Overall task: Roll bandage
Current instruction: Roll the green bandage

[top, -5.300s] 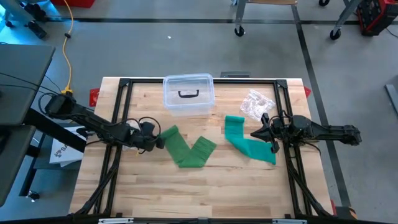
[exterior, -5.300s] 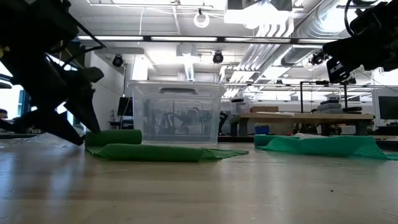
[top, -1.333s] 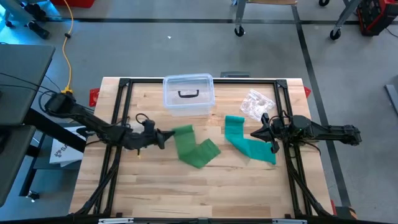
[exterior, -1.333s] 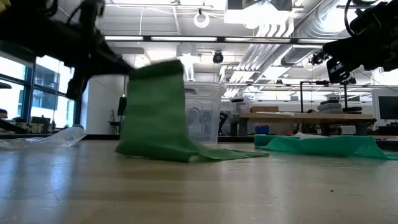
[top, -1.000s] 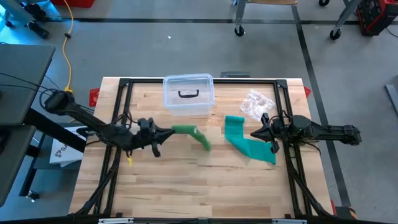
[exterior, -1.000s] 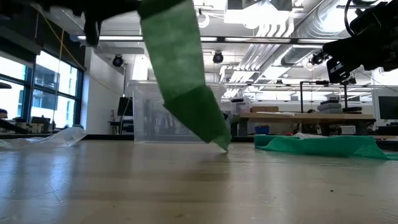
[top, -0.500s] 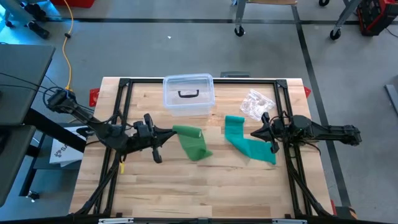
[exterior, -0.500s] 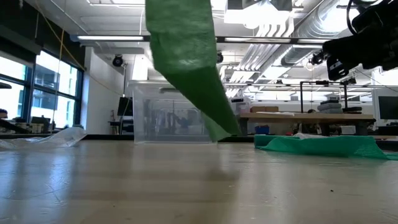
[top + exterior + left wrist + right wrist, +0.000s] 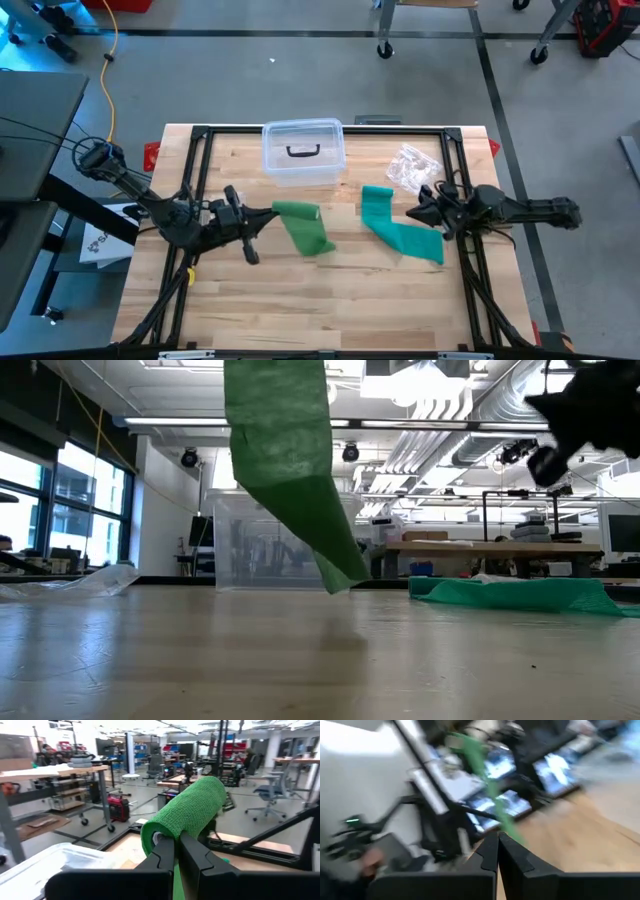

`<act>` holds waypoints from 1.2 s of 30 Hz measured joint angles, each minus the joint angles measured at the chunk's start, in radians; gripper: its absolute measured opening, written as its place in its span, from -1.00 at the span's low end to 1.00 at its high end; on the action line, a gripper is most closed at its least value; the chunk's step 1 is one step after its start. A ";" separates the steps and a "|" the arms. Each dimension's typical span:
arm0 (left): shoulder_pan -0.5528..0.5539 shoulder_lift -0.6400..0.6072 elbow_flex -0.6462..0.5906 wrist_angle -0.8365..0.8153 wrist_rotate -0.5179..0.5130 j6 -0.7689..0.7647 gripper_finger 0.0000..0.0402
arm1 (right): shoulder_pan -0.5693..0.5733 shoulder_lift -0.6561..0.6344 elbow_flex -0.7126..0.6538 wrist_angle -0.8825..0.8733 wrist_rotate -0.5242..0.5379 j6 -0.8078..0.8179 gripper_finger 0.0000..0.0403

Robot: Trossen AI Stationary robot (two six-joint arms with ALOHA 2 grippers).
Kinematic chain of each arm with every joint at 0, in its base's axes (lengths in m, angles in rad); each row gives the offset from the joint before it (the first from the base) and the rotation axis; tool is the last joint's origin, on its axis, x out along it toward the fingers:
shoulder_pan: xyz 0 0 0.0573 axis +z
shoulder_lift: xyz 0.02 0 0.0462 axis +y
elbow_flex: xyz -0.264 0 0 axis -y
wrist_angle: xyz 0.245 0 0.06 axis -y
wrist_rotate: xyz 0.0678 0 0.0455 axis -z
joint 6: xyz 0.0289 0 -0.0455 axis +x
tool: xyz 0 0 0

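A green bandage, partly wound into a roll (image 9: pixel 295 210), is held up over the table's middle left by my left gripper (image 9: pixel 264 217), which is shut on it. Its loose strip (image 9: pixel 285 470) hangs down from the roll, and the strip's lower end (image 9: pixel 343 580) seems to hang just clear of the wood. A second green bandage (image 9: pixel 400 235) lies unrolled flat on the table at the right. My right gripper (image 9: pixel 415 214) hovers shut over that bandage's right part, touching nothing. My left gripper holds the roll by its near end (image 9: pixel 159 839), at the rim beside the pale core, with the two fingers (image 9: pixel 165 854) close together. The fingers reach in level from the table's left and lie along the roll. The roll is lifted clear, its strip hanging slack below.
A clear lidded plastic box (image 9: pixel 303 152) stands at the far middle of the table. A crumpled clear wrapper (image 9: pixel 412 168) lies at the far right. Black frame rails (image 9: pixel 190 190) run along the table's left, right and far edges.
My left gripper has risen and rolled about its own line, drawing back slightly toward the table's left, now shut on the roll. The strip's lower end has come up off the table and swung. My right gripper has rolled in place.
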 joint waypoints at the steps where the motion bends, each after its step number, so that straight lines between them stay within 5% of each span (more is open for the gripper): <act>1: -0.003 0.005 0.000 0.010 -0.012 0.014 -1.00 | 0.032 0.023 0.000 0.064 0.002 -0.029 -1.00; 5: -0.015 0.034 0.022 0.040 -0.044 0.074 -1.00 | 0.162 0.164 0.000 0.338 0.041 -0.202 -1.00; 8: -0.025 0.063 0.062 0.045 -0.083 0.127 -1.00 | 0.242 0.304 0.000 0.473 0.177 -0.274 -1.00; 12: -0.027 0.096 0.119 0.044 -0.119 0.196 -1.00 | 0.296 0.514 0.011 0.514 0.335 -0.210 -1.00; 16: -0.027 0.111 0.166 0.044 -0.122 0.249 -1.00 | 0.295 0.743 0.107 0.508 0.346 -0.176 -0.98; 22: -0.027 0.115 0.212 0.045 -0.122 0.304 -1.00 | 0.281 1.066 0.428 0.292 0.309 -0.349 -0.68; 29: -0.080 0.115 0.250 0.041 -0.117 0.361 -1.00 | 0.185 1.300 0.797 -0.235 0.259 -0.476 -0.18; 36: -0.186 0.114 0.297 0.027 -0.059 0.470 -1.00 | 0.089 1.457 0.903 -0.210 0.015 -0.552 -0.03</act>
